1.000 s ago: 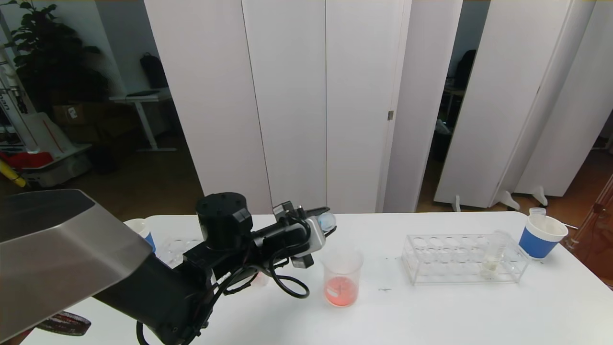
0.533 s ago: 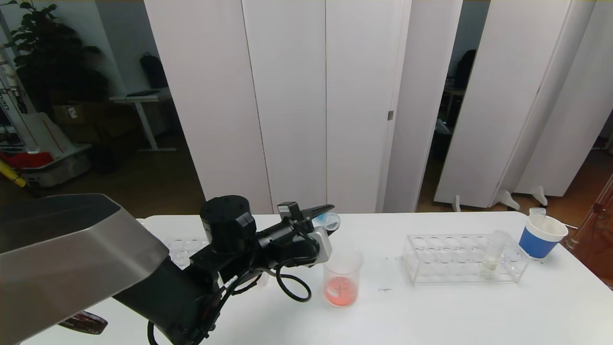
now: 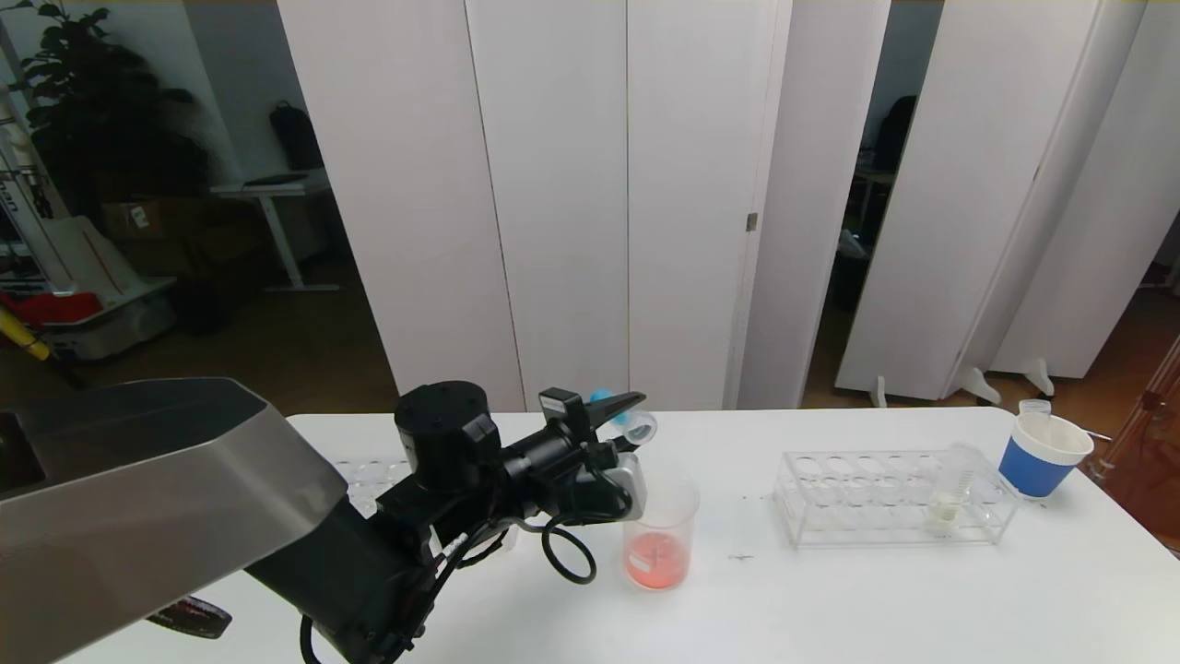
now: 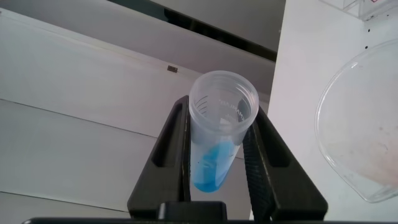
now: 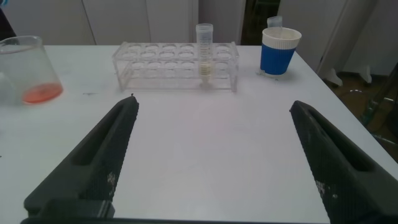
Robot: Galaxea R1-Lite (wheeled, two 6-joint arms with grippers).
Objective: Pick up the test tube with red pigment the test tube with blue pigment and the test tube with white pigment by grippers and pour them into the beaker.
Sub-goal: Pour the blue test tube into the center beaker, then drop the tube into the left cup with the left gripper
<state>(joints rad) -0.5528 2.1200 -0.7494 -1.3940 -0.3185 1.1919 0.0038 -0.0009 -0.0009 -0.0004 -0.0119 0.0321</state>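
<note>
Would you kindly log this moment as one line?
left gripper: shut on blue tube, tilted above beaker | right gripper: open, idle | white tube: in rack

No text, label or brand can be read. The blue tube [image 4: 217, 146] bears faint raised marks near its mouth, and the beaker [image 3: 657, 533] a white patch, neither legible.

Left gripper's black fingers [image 4: 177, 155] hide the slim clear blue-liquid test tube's [image 4: 217, 140] sides; round clear beaker [image 4: 367, 124] cropped beside them.
</note>
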